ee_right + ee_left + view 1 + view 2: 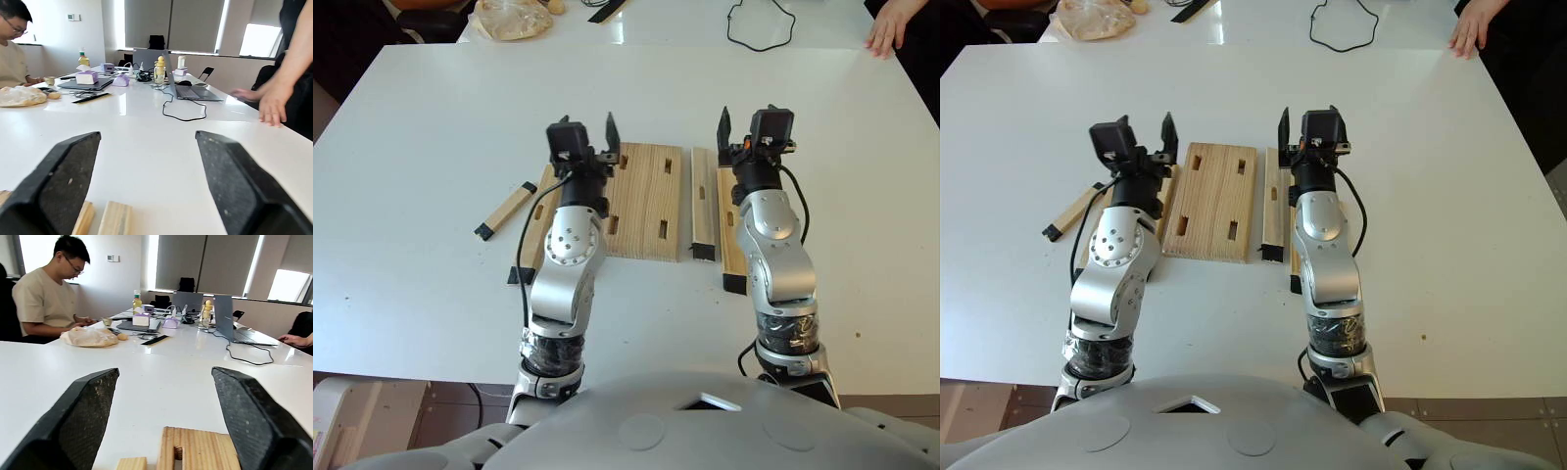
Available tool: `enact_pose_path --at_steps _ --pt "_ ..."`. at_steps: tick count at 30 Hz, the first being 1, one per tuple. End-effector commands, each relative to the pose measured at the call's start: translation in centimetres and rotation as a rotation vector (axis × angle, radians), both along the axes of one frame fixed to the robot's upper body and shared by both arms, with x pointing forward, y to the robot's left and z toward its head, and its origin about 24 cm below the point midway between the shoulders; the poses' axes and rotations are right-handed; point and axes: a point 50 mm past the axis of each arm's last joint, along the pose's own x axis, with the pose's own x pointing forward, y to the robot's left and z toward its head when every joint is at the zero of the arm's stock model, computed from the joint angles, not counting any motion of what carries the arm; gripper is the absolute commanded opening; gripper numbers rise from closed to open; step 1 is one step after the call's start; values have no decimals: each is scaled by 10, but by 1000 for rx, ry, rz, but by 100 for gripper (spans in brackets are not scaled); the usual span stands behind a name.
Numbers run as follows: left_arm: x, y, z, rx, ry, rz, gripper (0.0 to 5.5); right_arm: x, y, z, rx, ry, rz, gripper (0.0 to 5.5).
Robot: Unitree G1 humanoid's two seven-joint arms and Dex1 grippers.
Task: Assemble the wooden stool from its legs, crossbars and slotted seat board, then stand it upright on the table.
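The slotted seat board lies flat in the middle of the white table. Two wooden bars with black ends lie side by side along its right edge. One short bar lies at an angle to the left, and another bar runs under my left arm. My left gripper hovers open over the board's far left corner. My right gripper hovers open over the far ends of the right-hand bars. Neither holds anything.
At the table's far edge are a black cable, a plastic bag and a person's hand. A laptop and small items sit further back. Bare table surface spreads to the left, right and front.
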Motion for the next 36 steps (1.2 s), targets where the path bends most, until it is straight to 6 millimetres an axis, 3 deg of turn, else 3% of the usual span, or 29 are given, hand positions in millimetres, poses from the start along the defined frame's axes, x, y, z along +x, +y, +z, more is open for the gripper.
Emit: enact_pose_path --at_steps 1,5,14,24,32,36 --pt "3 -1 -1 -66 37 31 352 1 4 1 46 9 7 356" --pt "8 -19 5 -68 9 -69 352 3 19 5 47 -8 68 356" --pt "5 -18 7 -59 -11 -72 352 4 23 9 28 -31 133 356" --pt "18 -16 4 -108 9 -49 352 13 25 10 44 -45 161 356" --pt "16 -29 8 -81 -8 -171 352 10 33 8 58 -44 183 356" --pt "22 -25 6 -92 0 -198 352 12 41 11 85 -48 198 356"
